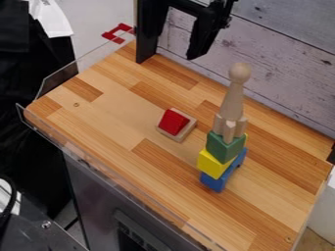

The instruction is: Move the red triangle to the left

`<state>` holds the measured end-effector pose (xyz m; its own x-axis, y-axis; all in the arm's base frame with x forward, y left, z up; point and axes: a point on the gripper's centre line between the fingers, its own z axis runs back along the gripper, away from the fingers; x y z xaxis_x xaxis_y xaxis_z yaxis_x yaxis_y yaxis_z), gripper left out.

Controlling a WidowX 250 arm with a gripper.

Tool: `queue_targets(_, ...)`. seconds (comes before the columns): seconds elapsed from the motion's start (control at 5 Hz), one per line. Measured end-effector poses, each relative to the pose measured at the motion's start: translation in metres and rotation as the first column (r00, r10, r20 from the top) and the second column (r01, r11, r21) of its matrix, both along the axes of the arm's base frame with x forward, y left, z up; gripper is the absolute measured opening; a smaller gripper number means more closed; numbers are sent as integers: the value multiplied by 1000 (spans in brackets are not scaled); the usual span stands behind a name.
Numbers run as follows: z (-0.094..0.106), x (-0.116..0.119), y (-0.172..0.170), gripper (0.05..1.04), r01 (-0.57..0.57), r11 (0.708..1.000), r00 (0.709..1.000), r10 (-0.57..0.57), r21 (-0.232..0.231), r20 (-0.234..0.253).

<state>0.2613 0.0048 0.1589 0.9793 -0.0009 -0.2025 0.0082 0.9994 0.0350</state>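
Claw (pixel 169 57) is spread, with nothing grasped, near the surface's (pixel 105 115) far corner; approach seemingly being undertaken, the red triangle (pixel 173 121) must next be reached and straddled.

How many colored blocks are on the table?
4 clear ones: the red triangle on a pale wooden piece, and a green block, yellow block and blue block stacked together.
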Motion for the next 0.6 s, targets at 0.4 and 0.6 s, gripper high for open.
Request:
queue_targets(0.4, -43, 11, -1, 999, -81, 997, 994, 83, 19, -73)
queue_targets(0.6, -55, 22, -3, 999, -137, 991, 990, 137, 10, -36)
